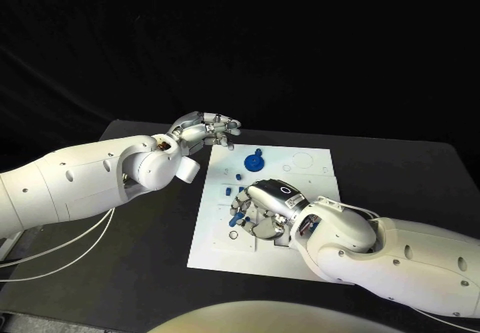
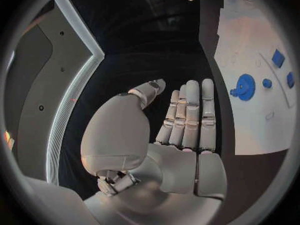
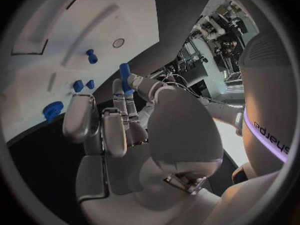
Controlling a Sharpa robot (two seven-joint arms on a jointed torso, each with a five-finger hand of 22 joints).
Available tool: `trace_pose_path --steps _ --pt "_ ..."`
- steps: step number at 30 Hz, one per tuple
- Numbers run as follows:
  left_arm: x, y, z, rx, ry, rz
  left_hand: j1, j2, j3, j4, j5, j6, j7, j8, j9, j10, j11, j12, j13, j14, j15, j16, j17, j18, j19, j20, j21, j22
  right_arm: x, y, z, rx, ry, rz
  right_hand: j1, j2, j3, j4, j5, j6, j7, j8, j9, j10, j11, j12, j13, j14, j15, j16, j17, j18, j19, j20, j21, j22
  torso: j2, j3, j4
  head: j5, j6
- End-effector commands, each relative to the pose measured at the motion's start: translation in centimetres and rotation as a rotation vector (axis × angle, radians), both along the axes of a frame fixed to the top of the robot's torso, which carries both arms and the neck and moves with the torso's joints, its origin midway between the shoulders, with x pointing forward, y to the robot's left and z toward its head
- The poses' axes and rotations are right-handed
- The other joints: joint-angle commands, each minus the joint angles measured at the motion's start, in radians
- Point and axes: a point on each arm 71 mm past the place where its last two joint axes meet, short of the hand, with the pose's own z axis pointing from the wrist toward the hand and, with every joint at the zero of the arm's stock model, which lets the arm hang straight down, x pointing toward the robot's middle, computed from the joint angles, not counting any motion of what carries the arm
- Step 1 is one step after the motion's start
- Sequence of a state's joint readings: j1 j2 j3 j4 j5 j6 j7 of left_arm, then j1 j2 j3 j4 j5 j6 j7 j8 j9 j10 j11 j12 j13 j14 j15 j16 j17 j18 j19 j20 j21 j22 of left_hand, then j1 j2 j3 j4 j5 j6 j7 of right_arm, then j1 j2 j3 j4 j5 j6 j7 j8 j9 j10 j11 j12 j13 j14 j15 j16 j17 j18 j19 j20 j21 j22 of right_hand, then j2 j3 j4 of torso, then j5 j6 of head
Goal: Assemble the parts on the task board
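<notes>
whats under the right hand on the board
The right hand hovers over the near middle of the task board, pinching a blue peg. Small blue parts peek out beside it; whatever lies directly beneath the palm is covered.

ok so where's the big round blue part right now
In the head view the round blue part lies on the far half of the task board, toward its left side, just right of the left hand and beyond the right hand.
</notes>
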State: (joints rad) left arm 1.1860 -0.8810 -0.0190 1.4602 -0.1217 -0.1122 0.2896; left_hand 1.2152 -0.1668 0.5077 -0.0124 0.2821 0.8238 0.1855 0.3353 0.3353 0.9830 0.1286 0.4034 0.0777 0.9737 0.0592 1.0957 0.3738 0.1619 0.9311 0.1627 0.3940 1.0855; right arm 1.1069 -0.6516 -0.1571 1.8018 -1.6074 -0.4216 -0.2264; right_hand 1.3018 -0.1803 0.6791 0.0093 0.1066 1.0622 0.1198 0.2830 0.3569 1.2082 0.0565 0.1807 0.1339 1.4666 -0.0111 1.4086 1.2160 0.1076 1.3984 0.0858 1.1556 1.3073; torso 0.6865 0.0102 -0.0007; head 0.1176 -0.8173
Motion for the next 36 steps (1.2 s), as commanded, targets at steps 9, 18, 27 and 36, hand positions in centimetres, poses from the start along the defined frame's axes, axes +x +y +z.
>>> trace_pose_path --steps 9,18,27,36 --pt "0.0 -0.4 0.1 0.006 -0.010 -0.028 -0.002 0.004 -0.007 0.001 0.002 -0.010 0.000 0.004 0.001 -0.009 0.000 0.006 0.001 -0.006 0.004 -0.002 0.001 0.018 0.003 0.008 -0.004 -0.002 -0.1 0.7 -1.6 -0.075 0.020 0.065 0.000 0.003 0.005 -0.002 0.006 0.003 -0.001 0.011 0.047 0.007 0.001 -0.002 0.002 0.034 -0.008 0.006 0.000 -0.018 0.005 -0.001 0.002 0.071 0.001 0.0017 -0.0005 0.006 -0.004" --pt "0.0 -0.5 0.1 0.009 -0.008 -0.028 -0.003 0.004 -0.008 0.002 0.002 -0.009 0.000 0.005 0.001 -0.009 0.000 0.007 0.001 -0.006 0.004 -0.002 0.001 0.018 0.003 0.008 -0.004 -0.003 0.0 1.1 -2.1 -0.116 0.027 0.067 -0.002 0.002 0.005 -0.002 0.005 0.003 0.000 0.012 0.049 0.008 0.002 -0.003 0.002 0.034 -0.008 0.006 -0.002 -0.018 0.004 -0.001 0.001 0.070 0.001 0.0028 -0.0006 0.009 -0.007" --pt "0.0 -0.5 0.1 0.009 -0.008 -0.030 -0.003 0.004 -0.008 0.002 0.002 -0.009 0.000 0.005 0.001 -0.009 0.000 0.007 0.001 -0.006 0.004 -0.002 0.001 0.018 0.003 0.008 -0.004 -0.003 0.0 1.2 -2.6 -0.158 0.031 0.064 -0.005 0.002 0.004 -0.002 0.002 0.002 -0.001 0.014 0.051 0.008 0.002 -0.004 0.003 0.034 -0.008 0.006 -0.001 -0.018 0.004 0.000 0.001 0.071 0.001 0.0023 -0.0005 0.008 -0.010" --pt "0.0 -0.5 0.1 0.010 -0.007 -0.029 -0.003 0.003 -0.009 0.002 0.002 -0.009 0.000 0.006 0.002 -0.008 0.000 0.007 0.002 -0.006 0.004 -0.001 0.001 0.018 0.003 0.008 -0.004 -0.004 0.2 1.1 -2.8 -0.184 0.019 0.036 -0.006 0.002 0.004 -0.003 0.001 0.002 -0.001 0.015 0.053 0.009 0.002 -0.004 0.004 0.034 -0.007 0.006 0.000 -0.018 0.004 0.000 0.002 0.071 0.001 0.0018 0.0004 0.006 -0.011"
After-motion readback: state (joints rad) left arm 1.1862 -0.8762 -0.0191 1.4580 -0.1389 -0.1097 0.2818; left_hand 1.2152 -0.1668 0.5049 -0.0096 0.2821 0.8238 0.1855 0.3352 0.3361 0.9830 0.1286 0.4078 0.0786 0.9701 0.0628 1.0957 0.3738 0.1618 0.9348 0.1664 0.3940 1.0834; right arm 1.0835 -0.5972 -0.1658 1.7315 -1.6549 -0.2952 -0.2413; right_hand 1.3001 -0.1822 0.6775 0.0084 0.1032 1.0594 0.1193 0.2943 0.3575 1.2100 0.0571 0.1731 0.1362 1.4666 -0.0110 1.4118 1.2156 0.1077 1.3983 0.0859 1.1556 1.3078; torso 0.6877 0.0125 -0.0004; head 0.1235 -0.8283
